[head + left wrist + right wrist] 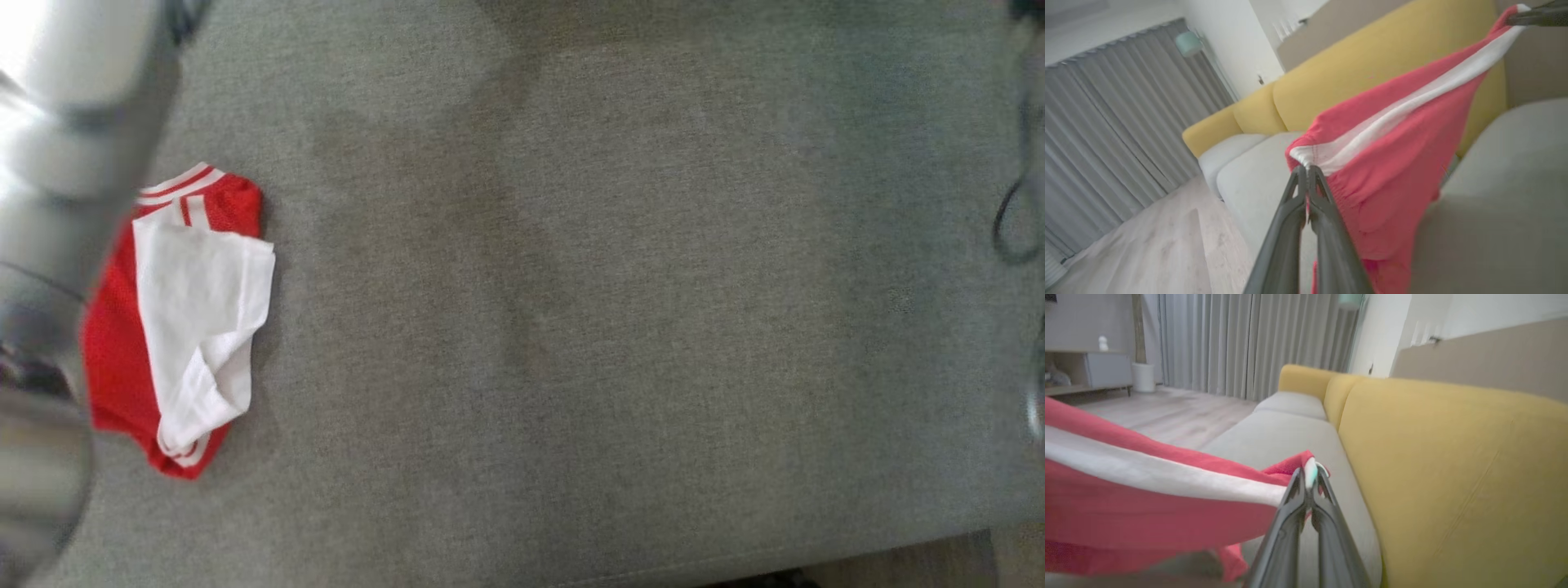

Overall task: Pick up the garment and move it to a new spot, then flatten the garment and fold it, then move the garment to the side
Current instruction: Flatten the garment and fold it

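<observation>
Left gripper (1306, 168), fingers pressed together, pinches one corner of a red fabric garment with a white stripe (1392, 163). Right gripper (1309, 473) pinches the opposite corner. The cloth hangs stretched between them above a grey sofa seat cushion (1286, 433), beside yellow backrests (1453, 465).

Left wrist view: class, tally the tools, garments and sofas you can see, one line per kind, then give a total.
Tools: 2, left tool and right tool
Garments: 1, red garment, pinched by both tools
Sofas: 1, yellow-backed sofa
Total: 4
</observation>
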You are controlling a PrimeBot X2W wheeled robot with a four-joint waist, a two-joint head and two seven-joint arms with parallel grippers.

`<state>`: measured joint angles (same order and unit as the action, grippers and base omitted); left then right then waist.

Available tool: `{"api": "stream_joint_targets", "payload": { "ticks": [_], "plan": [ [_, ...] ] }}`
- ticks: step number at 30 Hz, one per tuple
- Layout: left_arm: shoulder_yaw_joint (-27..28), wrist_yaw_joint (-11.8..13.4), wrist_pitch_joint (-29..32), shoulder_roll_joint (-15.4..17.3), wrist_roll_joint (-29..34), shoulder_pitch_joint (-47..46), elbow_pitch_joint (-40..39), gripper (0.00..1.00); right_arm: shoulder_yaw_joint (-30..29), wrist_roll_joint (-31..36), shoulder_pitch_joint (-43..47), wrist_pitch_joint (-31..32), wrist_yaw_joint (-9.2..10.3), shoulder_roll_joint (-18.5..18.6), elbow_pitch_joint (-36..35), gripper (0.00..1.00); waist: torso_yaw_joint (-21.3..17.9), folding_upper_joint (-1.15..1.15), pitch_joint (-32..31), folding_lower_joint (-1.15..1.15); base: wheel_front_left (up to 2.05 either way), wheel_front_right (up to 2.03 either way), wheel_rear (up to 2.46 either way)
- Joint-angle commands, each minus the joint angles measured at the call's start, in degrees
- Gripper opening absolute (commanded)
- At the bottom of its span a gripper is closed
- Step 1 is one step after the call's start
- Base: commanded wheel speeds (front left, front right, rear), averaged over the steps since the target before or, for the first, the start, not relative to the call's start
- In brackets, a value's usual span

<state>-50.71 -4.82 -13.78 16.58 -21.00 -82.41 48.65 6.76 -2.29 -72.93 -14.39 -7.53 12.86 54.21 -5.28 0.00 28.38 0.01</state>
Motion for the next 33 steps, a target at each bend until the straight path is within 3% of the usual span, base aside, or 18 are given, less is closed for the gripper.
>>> {"api": "stream_joint_targets", "payload": {
  "ticks": [1, 7, 14, 23, 33],
  "plan": [
    [1.0, 0.0, -0.4, 1.7, 0.3, -0.3, -0.6, 0.0, 0.9, -0.2, 1.2, -0.5, 0.04, -0.1, -1.0, 0.0, 0.1, 0.0, -0.1, -0.01, 0.0, 0.0, 0.0],
    [-3.0, -1.5, -1.1, 1.4, 0.3, 10.2, -0.9, 0.0, 8.3, -4.0, 9.8, -0.6, 0.04, 3.1, 3.7, 0.0, 0.2, 0.0, -3.4, -0.01, 0.0, 0.0, 0.0],
    [-6.2, -2.1, -1.2, 2.8, -1.5, 22.4, -6.6, 0.0, 17.9, -11.8, 17.9, 2.2, 0.04, 8.4, 4.8, 0.0, -0.4, 0.0, -9.2, -0.01, 0.0, 0.0, 0.0],
    [-8.5, 2.1, -0.3, 3.9, -2.0, 33.1, -15.9, 0.0, 25.6, -22.8, 27.5, 9.0, 0.04, 15.4, -1.5, 0.0, -0.9, 0.0, -16.0, -0.01, 0.0, 0.0, 0.0],
    [-9.8, 6.9, 3.4, 6.2, -3.8, 41.9, -27.9, 0.0, 22.7, -27.7, 38.3, 10.7, 0.04, 20.4, -9.7, 0.0, -1.4, 0.0, -21.3, -0.01, 0.0, 0.0, 0.0]
  ]
}}
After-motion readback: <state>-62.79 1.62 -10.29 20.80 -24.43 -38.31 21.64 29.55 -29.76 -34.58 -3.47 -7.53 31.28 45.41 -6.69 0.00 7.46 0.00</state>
